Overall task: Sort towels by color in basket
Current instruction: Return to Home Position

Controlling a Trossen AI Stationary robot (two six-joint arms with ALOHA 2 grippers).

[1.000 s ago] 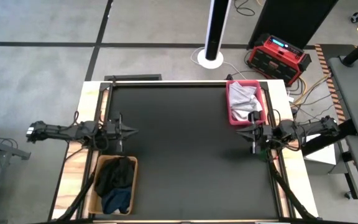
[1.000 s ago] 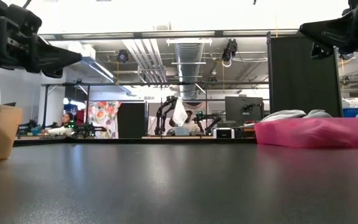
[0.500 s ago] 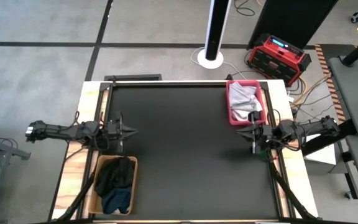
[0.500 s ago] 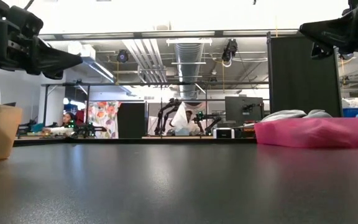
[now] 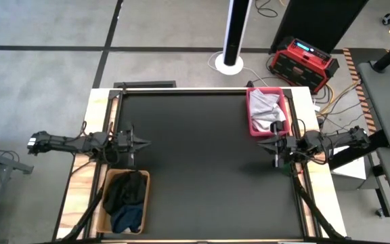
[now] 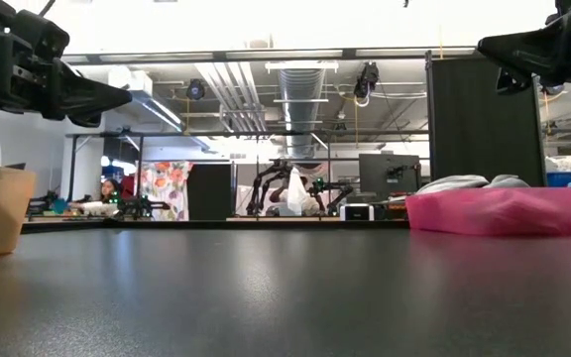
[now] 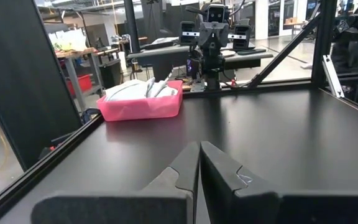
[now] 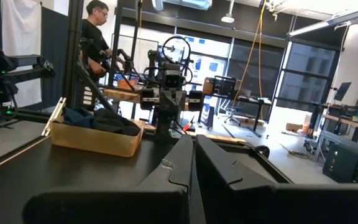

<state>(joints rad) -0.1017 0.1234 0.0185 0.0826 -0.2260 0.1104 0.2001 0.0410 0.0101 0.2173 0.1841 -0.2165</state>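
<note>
Nothing on the table (image 5: 195, 169) has moved in the last second, and both arms sit where they were; the only change is far behind, where a white cloth (image 6: 294, 186) held up in the room has shifted slightly to the right. The left end effector (image 5: 144, 143) hangs over the left edge of the table and points right. Its fingers (image 7: 185, 171) are pressed together with nothing between them. The right end effector (image 5: 271, 142) faces it from the right edge, and its fingers (image 8: 182, 163) are likewise closed and empty. All the towels in view are in bins. The light towels (image 5: 268, 108) are heaped in the pink bin (image 5: 250, 112) at the far right, just to the far side of the right end effector. The dark towels (image 5: 124, 193), black over navy, fill the tan bin (image 5: 101, 203) at the near left, just to the near side of the left end effector. Each bin's long axis runs near to far, so it is square to the line on which the two end effectors face each other. Each arm is the nearer one to its own bin, and the stretch of table between them is bare. The sorting looks finished. What is left seems to be settling the arms into rest, and a retreat along their own lines should stay clear of both bins.
</note>
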